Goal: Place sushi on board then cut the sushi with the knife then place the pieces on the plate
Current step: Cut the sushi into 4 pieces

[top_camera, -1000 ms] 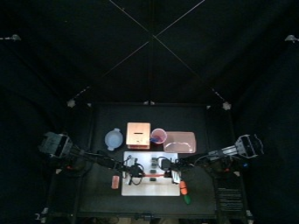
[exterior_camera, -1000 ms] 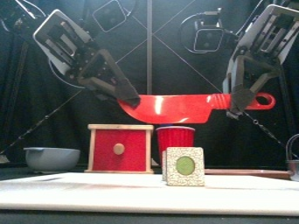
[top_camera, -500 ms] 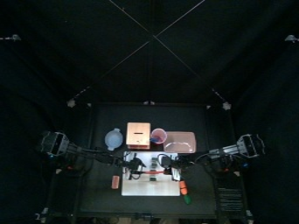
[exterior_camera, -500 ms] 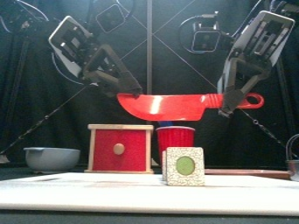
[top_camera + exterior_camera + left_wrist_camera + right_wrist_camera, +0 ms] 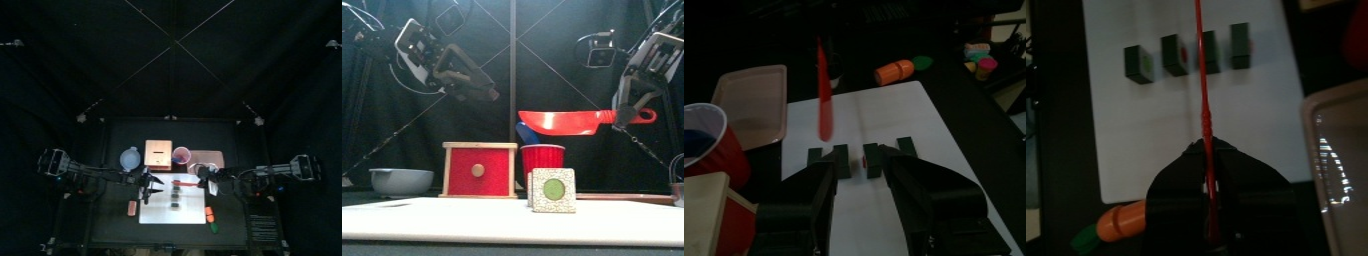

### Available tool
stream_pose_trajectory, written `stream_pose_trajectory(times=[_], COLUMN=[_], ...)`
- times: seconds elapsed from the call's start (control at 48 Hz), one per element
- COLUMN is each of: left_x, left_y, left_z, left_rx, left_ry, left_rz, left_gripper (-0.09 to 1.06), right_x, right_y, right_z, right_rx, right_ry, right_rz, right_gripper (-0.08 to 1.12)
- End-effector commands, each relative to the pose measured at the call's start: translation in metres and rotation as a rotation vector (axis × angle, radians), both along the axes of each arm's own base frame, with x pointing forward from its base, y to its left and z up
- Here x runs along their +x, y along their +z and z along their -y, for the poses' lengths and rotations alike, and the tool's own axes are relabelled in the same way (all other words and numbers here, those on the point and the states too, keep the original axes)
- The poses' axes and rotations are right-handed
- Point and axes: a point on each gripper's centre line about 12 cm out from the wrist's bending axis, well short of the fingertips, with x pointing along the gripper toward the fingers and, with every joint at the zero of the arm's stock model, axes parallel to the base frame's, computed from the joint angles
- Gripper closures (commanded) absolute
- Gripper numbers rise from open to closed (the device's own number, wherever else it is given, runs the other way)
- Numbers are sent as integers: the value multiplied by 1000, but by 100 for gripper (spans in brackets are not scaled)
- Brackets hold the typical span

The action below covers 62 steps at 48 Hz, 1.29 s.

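Sitting far L on the black bench (image 5: pixel 115 228) is a blue-grey bowl w/ two small handles (image 5: pixel 401 180). Above the board's L part the L hand (image 5: pixel 480 90) hangs high, fingers spread, gripping nothing, well apart from the knife. Next comes a pale wooden box w/ red drawer front (image 5: pixel 480 170), then a red cup (image 5: pixel 543 157) just beside it, w/ a blue toy knife (image 5: pixel 524 132) poking out. In front lies the white cutting board (image 5: pixel 462 217). On it is the toy sushi roll of dark green blocks (image 5: pixel 1189 53), apart as 4 pieces in a row w/ small gaps. Front view shows one block end-on: speckled face, green centre. The red toy knife (image 5: pixel 563 121) is in the air above the board, blade approx level, tip pointing L, not touching the sushi. In R wrist view its edge crosses the row between the two middle pieces. The R hand (image 5: pixel 627 112) pinches the handle end. A flat pink tray (image 5: pixel 210 158) sits behind the board's R part. An orange toy carrot w/ green tip (image 5: pixel 1110 226) lies at the board's R edge.
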Motion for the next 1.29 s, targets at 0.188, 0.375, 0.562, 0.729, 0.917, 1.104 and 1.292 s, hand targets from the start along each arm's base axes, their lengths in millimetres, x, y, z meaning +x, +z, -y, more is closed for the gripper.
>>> stream_pose_trajectory(times=[0.188,0.375,0.562,0.729,0.917,1.104,1.292], left_x=[-2,-2,-2,-3,-2,-1,0], left_y=[6,3,1,0,-1,-1,-5], left_z=[-11,-15,-18,-17,-17,-18,-18], left_rx=[-3,-2,-2,-5,-6,-7,-10], left_ry=[28,41,47,48,49,51,52], left_rz=[56,47,43,38,36,36,22], left_gripper=[21,21,21,21,21,21,21], right_x=[-42,-54,-57,-66,-78,-83,-84], right_y=[16,21,17,-1,-24,-32,-31], right_z=[38,48,46,37,31,30,27], right_rx=[-44,-60,-44,14,44,39,48], right_ry=[-110,-159,-158,-152,-152,-148,-133], right_rz=[-39,-33,-51,-103,-161,-183,-198], right_gripper=[64,64,64,64,64,64,62])
